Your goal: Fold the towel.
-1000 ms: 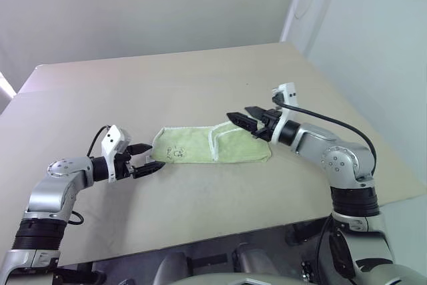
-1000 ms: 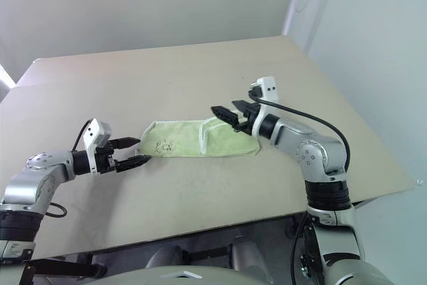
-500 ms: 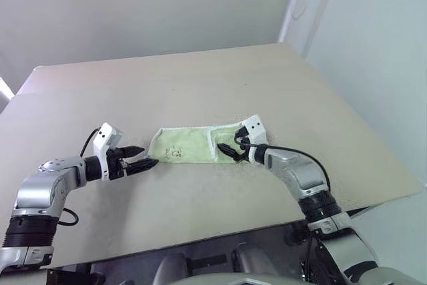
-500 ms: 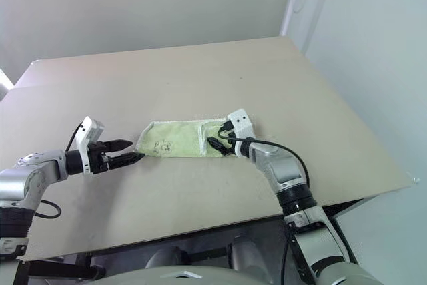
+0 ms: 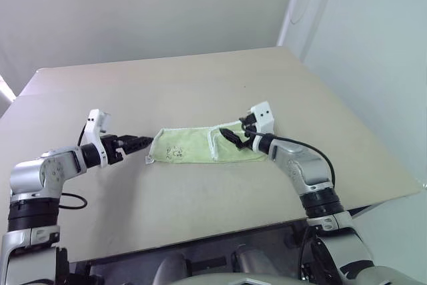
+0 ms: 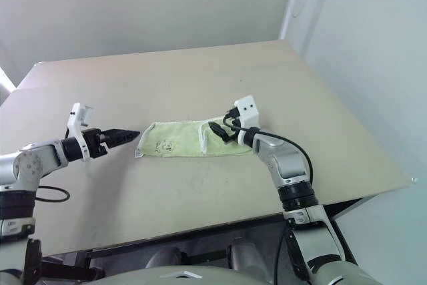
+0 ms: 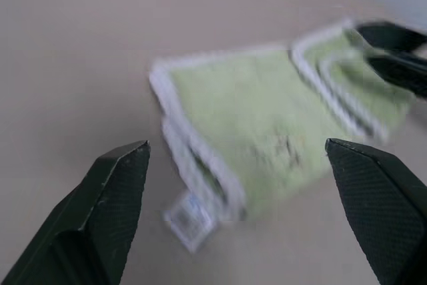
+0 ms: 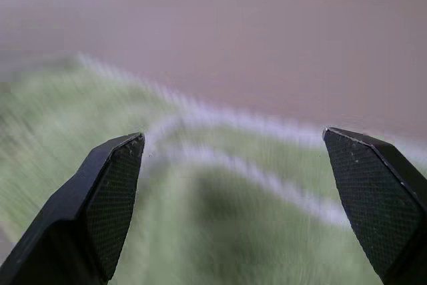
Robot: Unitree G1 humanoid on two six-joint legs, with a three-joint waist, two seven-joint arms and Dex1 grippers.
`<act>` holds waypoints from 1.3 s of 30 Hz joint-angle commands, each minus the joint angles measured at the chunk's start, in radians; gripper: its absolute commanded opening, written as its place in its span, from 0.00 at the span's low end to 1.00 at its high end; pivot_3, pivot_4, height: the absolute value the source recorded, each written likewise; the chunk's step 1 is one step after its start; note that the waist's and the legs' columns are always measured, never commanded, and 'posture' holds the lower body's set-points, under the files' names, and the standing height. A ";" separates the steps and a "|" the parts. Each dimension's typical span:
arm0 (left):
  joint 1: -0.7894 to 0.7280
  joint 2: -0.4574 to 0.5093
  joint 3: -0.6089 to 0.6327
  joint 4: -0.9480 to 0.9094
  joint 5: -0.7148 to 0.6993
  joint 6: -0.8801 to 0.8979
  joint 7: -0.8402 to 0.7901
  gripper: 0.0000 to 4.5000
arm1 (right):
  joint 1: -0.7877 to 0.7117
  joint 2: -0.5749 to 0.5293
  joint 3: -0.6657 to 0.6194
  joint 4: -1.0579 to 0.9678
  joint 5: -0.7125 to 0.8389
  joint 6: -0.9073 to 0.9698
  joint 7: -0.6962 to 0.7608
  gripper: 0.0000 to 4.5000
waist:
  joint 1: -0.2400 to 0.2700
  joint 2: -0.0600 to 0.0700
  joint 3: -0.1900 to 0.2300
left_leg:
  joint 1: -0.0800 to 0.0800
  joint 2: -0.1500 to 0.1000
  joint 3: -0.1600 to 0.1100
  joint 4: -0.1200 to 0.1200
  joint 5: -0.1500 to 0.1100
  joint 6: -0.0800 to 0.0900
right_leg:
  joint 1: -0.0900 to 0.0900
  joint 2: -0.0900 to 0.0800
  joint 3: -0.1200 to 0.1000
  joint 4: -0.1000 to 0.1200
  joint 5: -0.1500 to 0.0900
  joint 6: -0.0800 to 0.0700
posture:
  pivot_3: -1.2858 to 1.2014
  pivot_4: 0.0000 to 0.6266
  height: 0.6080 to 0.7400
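On the tan table (image 5: 200,198), near edge bare. Mid-table lies the towel (image 5: 193,146), yellow-green, white edging, folded into a long strip, its right end lapped back over itself. Left gripper (image 5: 137,143) hangs just off the strip's left end, fingers spread apart, nothing between them. Right gripper (image 5: 230,133) sits over the lapped right end, fingers likewise wide apart, empty. Left wrist view adds the white tag (image 7: 189,218) at the towel's near corner and a faint dark logo (image 7: 285,146); right wrist view gives blurred edging (image 8: 267,178) close under the fingers (image 8: 107,198).
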 commanded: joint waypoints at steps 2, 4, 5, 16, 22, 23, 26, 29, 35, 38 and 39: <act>-0.082 -0.017 0.056 0.089 -0.029 0.135 0.105 0.99 | -0.013 0.012 -0.039 -0.081 0.038 0.063 -0.017 1.00 | -0.001 0.000 0.000 | 0.000 0.000 0.000 -0.001 0.000 0.000 | 0.000 0.000 0.000 0.000 0.000 -0.001 | 0.52 0.00 1.00; -0.109 -0.018 0.052 0.135 -0.036 0.220 0.124 0.99 | -0.010 0.018 -0.055 -0.100 0.054 0.094 -0.026 1.00 | -0.003 0.000 0.000 | 0.000 0.000 0.000 -0.003 0.000 0.000 | -0.002 0.000 0.000 0.000 0.000 -0.001 | 0.52 0.00 1.00; -0.120 -0.022 0.060 0.152 -0.047 0.263 0.131 0.99 | -0.009 0.020 -0.061 -0.108 0.062 0.108 -0.029 1.00 | -0.003 0.000 0.000 | 0.000 0.000 0.000 -0.004 0.000 0.000 | -0.002 0.000 0.000 0.000 0.000 -0.001 | 0.52 0.00 1.00; -0.199 -0.120 0.287 0.205 -0.112 0.616 0.281 0.99 | -0.003 0.041 -0.119 -0.145 0.132 0.222 -0.070 1.00 | -0.006 -0.001 0.000 | -0.001 -0.001 0.000 -0.006 0.000 0.000 | -0.003 0.000 0.000 -0.001 0.000 -0.001 | 0.52 0.00 1.00; -0.195 -0.176 0.317 0.199 -0.119 0.623 0.364 0.99 | -0.008 0.047 -0.130 -0.138 0.135 0.233 -0.079 1.00 | -0.013 -0.001 0.000 | 0.000 -0.001 0.000 -0.006 0.000 0.000 | -0.003 -0.001 0.000 -0.001 0.000 -0.001 | 0.52 0.00 1.00; -0.194 -0.181 0.320 0.196 -0.120 0.623 0.373 0.99 | -0.007 0.045 -0.130 -0.136 0.134 0.234 -0.079 1.00 | -0.018 -0.001 0.000 | 0.000 -0.001 0.000 -0.006 0.000 0.000 | -0.003 -0.001 0.000 -0.001 0.000 -0.001 | 0.52 0.00 1.00; -0.191 -0.187 0.322 0.196 -0.120 0.623 0.397 0.99 | -0.006 0.042 -0.131 -0.133 0.131 0.238 -0.080 1.00 | -0.026 -0.001 0.000 | 0.000 -0.001 0.000 -0.007 0.000 -0.001 | -0.003 -0.001 0.000 -0.001 0.000 -0.001 | 0.52 0.00 1.00; -0.172 -0.176 0.304 0.170 -0.094 0.621 0.397 0.99 | -0.001 0.042 -0.135 -0.127 0.126 0.240 -0.085 1.00 | -0.027 -0.001 0.000 | 0.000 -0.001 0.000 -0.007 0.000 -0.001 | -0.003 -0.001 0.000 -0.001 0.000 -0.001 | 0.52 0.00 1.00; -0.166 -0.104 0.295 0.168 -0.082 0.611 0.375 0.99 | 0.011 0.048 -0.122 -0.134 0.122 0.243 -0.085 1.00 | -0.033 -0.001 0.000 | 0.000 -0.001 0.000 -0.008 0.000 -0.001 | -0.003 -0.001 0.000 -0.001 0.000 -0.001 | 0.52 0.00 1.00; -0.153 -0.067 0.269 0.161 -0.083 0.604 0.354 0.99 | 0.008 0.052 -0.116 -0.129 0.118 0.238 -0.083 1.00 | -0.036 -0.001 0.000 | 0.000 -0.001 0.000 -0.008 0.000 -0.001 | -0.004 -0.001 0.000 -0.001 0.000 -0.001 | 0.52 0.00 1.00; -0.150 -0.059 0.262 0.166 -0.080 0.598 0.349 0.99 | 0.006 0.053 -0.115 -0.127 0.116 0.237 -0.084 1.00 | -0.035 -0.001 0.000 | -0.001 -0.001 0.000 -0.008 0.000 -0.001 | -0.004 -0.001 0.000 -0.001 0.000 -0.001 | 0.52 0.00 1.00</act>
